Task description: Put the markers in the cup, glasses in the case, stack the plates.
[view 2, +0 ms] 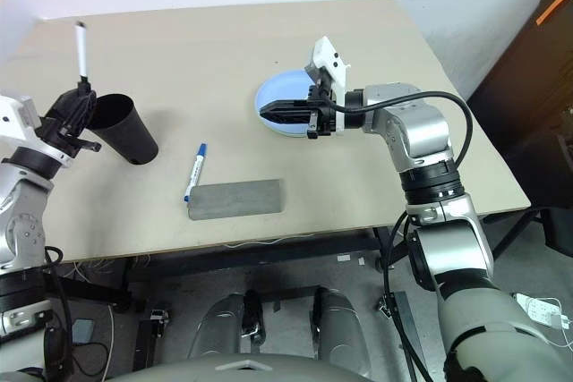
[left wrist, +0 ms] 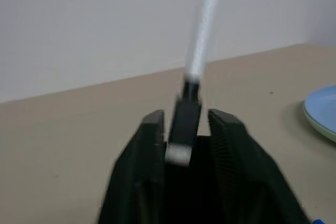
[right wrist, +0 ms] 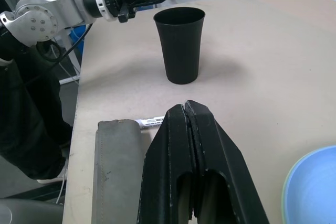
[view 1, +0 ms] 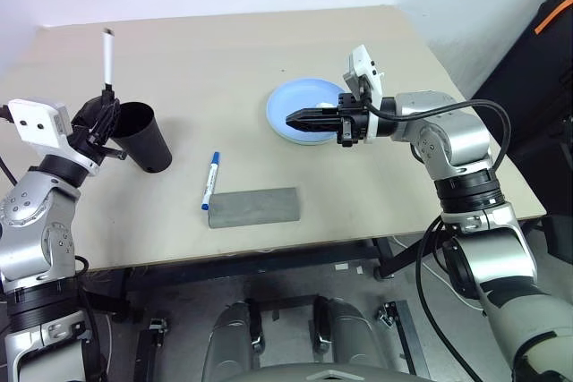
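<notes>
At the left edge of the frame, your left pincer (view 1: 106,112) stands partly apart around the black end of the black-capped marker (view 1: 107,53), which rises upright beside the rim of the cup (view 1: 143,136); whether the pads still press it, you cannot tell. Mid-frame, your right pincer (view 1: 302,118) is pressed fully together, holding nothing, over the stacked plates (view 1: 286,106). The blue-capped marker (view 1: 210,180) lies on the worktop (view 1: 224,60) beside the closed case (view 1: 253,207).
</notes>
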Robot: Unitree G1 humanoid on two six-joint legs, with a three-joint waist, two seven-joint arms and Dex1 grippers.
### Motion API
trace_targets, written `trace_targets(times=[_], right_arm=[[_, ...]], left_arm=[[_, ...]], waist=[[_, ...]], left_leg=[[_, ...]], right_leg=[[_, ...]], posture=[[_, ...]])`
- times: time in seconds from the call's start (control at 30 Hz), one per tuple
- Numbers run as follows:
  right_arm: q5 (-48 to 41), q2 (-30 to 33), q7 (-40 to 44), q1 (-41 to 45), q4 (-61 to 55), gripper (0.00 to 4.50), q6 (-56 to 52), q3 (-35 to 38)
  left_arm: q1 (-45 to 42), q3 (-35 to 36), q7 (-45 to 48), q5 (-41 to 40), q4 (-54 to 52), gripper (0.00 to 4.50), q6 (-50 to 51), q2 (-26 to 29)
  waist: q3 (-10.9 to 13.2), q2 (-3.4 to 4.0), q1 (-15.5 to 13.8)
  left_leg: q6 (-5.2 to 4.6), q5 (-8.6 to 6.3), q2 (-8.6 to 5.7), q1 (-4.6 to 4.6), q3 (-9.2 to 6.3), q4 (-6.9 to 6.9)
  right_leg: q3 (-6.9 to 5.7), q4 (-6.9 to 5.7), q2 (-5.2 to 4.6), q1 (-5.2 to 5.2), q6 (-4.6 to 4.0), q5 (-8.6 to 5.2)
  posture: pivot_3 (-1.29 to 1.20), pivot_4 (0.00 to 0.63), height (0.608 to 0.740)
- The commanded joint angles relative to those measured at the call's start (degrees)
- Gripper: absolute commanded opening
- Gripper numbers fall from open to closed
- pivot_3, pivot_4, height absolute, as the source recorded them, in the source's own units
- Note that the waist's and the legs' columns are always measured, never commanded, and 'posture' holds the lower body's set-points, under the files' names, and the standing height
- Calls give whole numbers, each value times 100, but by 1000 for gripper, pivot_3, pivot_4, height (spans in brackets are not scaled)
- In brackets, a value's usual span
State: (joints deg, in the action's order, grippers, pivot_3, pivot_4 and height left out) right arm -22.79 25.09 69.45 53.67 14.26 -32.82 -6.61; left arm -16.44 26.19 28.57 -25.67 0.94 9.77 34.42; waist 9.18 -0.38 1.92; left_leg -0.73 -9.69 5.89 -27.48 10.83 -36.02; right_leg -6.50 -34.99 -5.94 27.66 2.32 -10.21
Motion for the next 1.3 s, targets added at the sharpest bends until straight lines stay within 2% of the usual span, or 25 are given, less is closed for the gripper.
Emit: trace_targets(times=[0.03, 0.17, 0.4, 0.6, 0.8, 0.93, 1.03, 1.2, 1.3], right_arm=[[6, 7, 15, 190, -30, 0, 111, 20], [38, -2, 16, 174, 10, 0, 145, 9], [37, -47, 43, 183, 50, 0, 175, 20], [61, -71, 114, 290, 260, 0, 220, 29], [109, -7, 308, 459, 622, 0, 312, 79], [134, 103, 456, 587, 887, 0, 406, 134], [92, 225, 650, 603, 896, 0, 427, 162], [74, 298, 752, 574, 823, 0, 486, 199], [71, 348, 759, 533, 718, 0, 420, 189]], left_arm=[[-62, 116, 16, -37, -179, 2602, -111, 88], [-47, 132, 41, -45, -223, 4051, -160, 92], [108, 247, 85, -248, -545, 4051, -17, 109], [235, 323, 146, -638, -1218, 4051, 733, 466], [519, 487, 0, -1673, -2324, 4051, 2311, 909], [757, 654, -497, -2507, -3095, 4051, 3666, 1328], [989, 744, -335, -3150, -3403, 4051, 4326, 1713], [1104, 612, -646, -3409, -3342, 4051, 4827, 1771], [1075, 77, -1077, -2976, -2934, 4051, 5054, 1579]], waist=[[0, 0, 1], [0, 0, 1], [0, 0, 11], [1, -1, 21], [4, -1, 33], [6, -2, 38], [11, 1, 41], [16, 5, 44], [17, 6, 43]], left_leg=[[0, 0, 0, 0, 0, 0], [0, 0, 0, 0, 0, 0], [0, 0, 0, -1, 1, 3], [0, 0, 1, -1, 0, 5], [0, 0, 1, -1, 1, 10], [0, 0, 1, -2, 1, 14], [1, 0, 0, -2, 0, 16], [1, -1, -1, -2, 0, 23], [1, 0, -3, -2, 0, 28]], right_leg=[[0, 0, 0, 0, 0, 0], [0, 0, 0, 0, 0, 0], [0, 4, 0, 1, 0, 0], [0, 4, 1, 1, 0, 0], [0, 7, 2, 3, 0, -1], [1, 10, 2, 5, 1, -1], [1, 12, 3, 9, 1, -1], [1, 17, 3, 30, 0, -1], [2, 18, 3, 35, 0, -1]], posture=[[0, 150, 711], [0, 150, 711], [0, 150, 711], [0, 150, 711], [0, 150, 711], [0, 150, 711], [0, 150, 711], [0, 150, 711], [0, 150, 711]])
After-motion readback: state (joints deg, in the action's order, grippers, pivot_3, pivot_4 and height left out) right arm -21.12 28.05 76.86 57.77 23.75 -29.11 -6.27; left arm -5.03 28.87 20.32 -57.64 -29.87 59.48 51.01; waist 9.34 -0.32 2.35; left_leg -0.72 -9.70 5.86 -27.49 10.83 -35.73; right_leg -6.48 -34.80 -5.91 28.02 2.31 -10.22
